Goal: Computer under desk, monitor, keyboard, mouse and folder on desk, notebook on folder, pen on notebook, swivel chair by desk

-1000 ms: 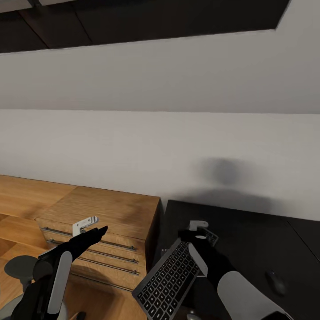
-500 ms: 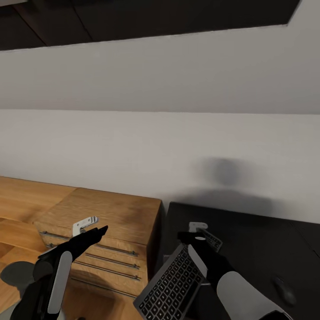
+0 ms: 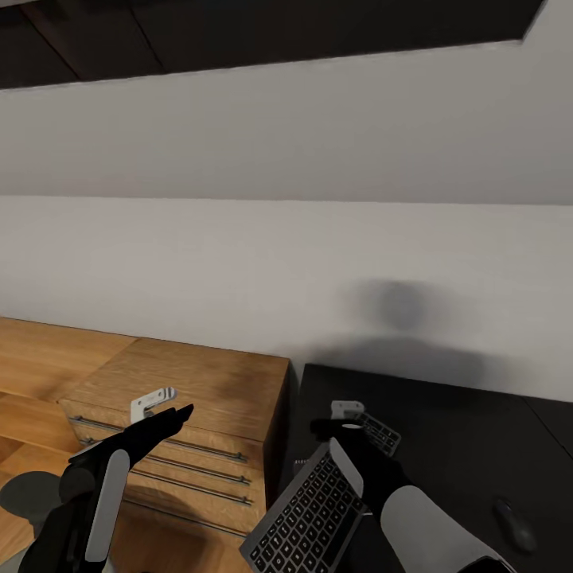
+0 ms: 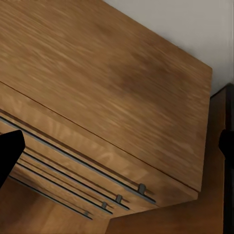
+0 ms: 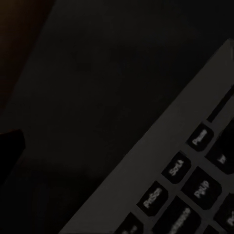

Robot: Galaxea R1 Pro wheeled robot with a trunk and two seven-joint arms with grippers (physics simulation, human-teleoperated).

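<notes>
I had the right claw (image 3: 344, 422) open and empty above the keyboard, which lay on the black tabletop (image 3: 446, 422) near the mouse (image 3: 513, 524), left claw (image 3: 163, 410) apart; everything else remained undone.

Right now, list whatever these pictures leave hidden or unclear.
- Right gripper, head view: its fingers are dark against the dark desk, so the gap between them is unclear.
- Keyboard's near end: cut off by the head view's bottom edge.
- Mouse on the desk: dark on dark, outline vague.
- Left gripper: finger gap unclear.
</notes>
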